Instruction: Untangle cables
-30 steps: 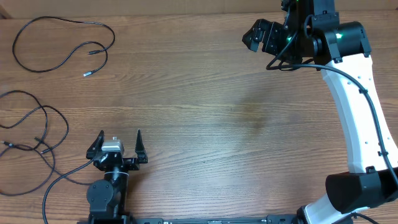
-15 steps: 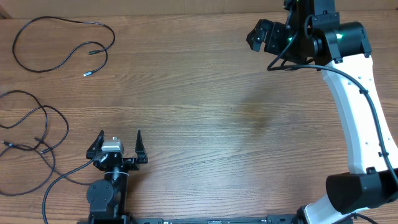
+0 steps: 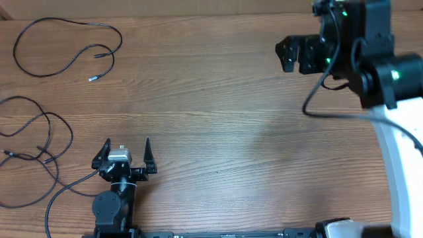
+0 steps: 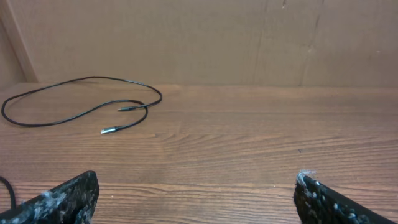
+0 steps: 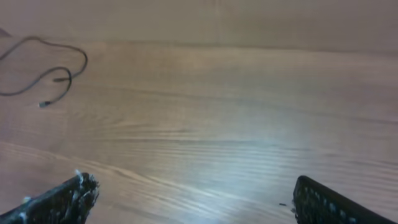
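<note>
At the left edge of the table (image 3: 218,132), on the near side: tangled cables (image 3: 41,135), thin black loops crossing one another, with one strand trailing off toward the near edge. Stretches, as a whole, more near-to-far than side to side. Farther back on the same side, well apart from that knot: a single cable (image 3: 66,46), laid out as one open loop with its two small plug ends curled inward, long axis roughly left to right.

Just right of the tangle: left claw (image 3: 126,143). Sits low, points toward the far side, jaws spread wide with nothing between them. Tangle to its own left and partly level with it, near but not touching, a trailing strand curving in close beside its base. In the left wrist view, only the far loop ahead and to the left, plus a sliver of cord at the lower left corner.

Across bare wood, far right and toward the back: right claw (image 3: 284,55). Points toward the table's left, jaws likewise wide apart and empty. Well apart from both cable groups; wrist view blurred, the single loop small at its upper left.

By this layout, left claw plainly nearer the tangle, though facing past it: a turn to its own left probably needed first. Likely risk there: pinching two crossed strands at once.
</note>
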Available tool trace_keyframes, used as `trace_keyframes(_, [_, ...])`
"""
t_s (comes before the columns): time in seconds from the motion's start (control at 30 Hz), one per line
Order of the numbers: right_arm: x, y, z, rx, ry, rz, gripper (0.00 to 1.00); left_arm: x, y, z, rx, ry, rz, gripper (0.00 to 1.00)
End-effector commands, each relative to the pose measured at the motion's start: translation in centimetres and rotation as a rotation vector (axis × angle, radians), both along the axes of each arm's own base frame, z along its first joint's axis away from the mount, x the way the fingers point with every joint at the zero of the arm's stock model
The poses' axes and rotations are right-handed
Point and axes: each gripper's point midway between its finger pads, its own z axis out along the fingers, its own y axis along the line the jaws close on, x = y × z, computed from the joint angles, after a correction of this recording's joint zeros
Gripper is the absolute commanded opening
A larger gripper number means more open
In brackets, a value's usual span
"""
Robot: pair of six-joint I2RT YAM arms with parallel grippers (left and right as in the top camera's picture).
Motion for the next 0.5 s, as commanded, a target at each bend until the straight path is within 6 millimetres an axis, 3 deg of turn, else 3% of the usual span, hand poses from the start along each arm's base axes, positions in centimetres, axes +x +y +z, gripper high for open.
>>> trace_keyframes(0.0, [-2.1, -1.9, -0.8, -0.052, -0.056, -0.002, 1.00, 0.0, -0.2, 0.0, 0.012, -0.006, -0.014, 1.00])
trace_keyframes(0.47, [-8.9, -3.6, -7.2, -0.007, -0.422, -0.036, 1.00, 0.0, -0.2, 0.0, 0.012, -0.006, -0.014, 1.00])
